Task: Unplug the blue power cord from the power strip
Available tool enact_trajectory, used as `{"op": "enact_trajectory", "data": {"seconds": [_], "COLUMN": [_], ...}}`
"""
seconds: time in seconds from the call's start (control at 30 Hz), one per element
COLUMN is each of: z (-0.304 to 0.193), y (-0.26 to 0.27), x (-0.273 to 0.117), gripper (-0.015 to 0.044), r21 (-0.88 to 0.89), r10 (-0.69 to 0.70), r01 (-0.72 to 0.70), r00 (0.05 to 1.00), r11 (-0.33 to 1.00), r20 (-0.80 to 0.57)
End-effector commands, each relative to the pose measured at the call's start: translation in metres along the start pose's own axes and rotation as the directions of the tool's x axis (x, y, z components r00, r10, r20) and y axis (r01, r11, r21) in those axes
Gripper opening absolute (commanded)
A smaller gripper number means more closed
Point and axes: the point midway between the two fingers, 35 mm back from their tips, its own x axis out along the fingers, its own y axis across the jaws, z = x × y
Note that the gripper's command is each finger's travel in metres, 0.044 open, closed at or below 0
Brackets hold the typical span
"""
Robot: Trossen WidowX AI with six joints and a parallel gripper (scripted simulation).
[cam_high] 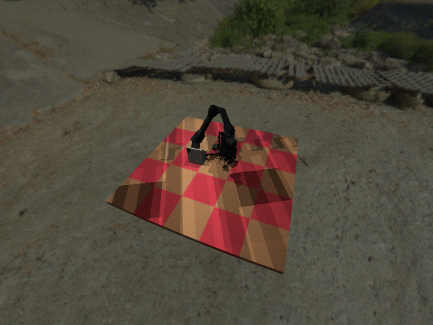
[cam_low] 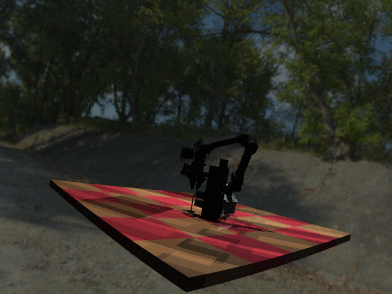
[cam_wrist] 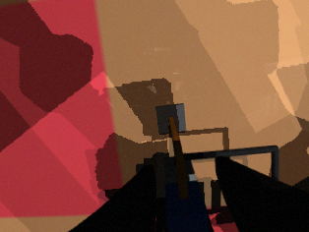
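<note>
- Blue plug (cam_wrist: 184, 208) low in the wrist view, between the two dark fingers; cannot tell whether seated in the strip or touched by them.
- In the exterior view, a patch of blue (cam_low: 198, 193) just beside the tall black power strip (cam_low: 215, 193), with a thin dark cord (cam_low: 192, 202) dropping to the board.
- Gripper (cam_low: 194, 187) pointing down, tips right above that blue patch, close against the strip's side.
- Jaws partly spread, gap narrow, pinching nothing.
- Arm (cam_high: 214, 118) arched over from its grey base (cam_high: 195, 155) toward the strip.
- All on a red-and-tan checkered board (cam_low: 126, 221) over bare ground.
</note>
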Motion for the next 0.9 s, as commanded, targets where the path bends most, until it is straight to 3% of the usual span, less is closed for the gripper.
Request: {"op": "enact_trajectory", "data": {"seconds": [0.0,0.87], "z": [-0.002,-0.037], "y": [0.0,0.001], "x": [0.002,0.001], "gripper": [0.016,0.016], "r21": [0.029,0.029], "r10": [0.008,0.008], "r01": [-0.007,-0.007], "r00": [1.0,1.0], "r11": [1.0,1.0], "r20": [-0.016,-0.017]}}
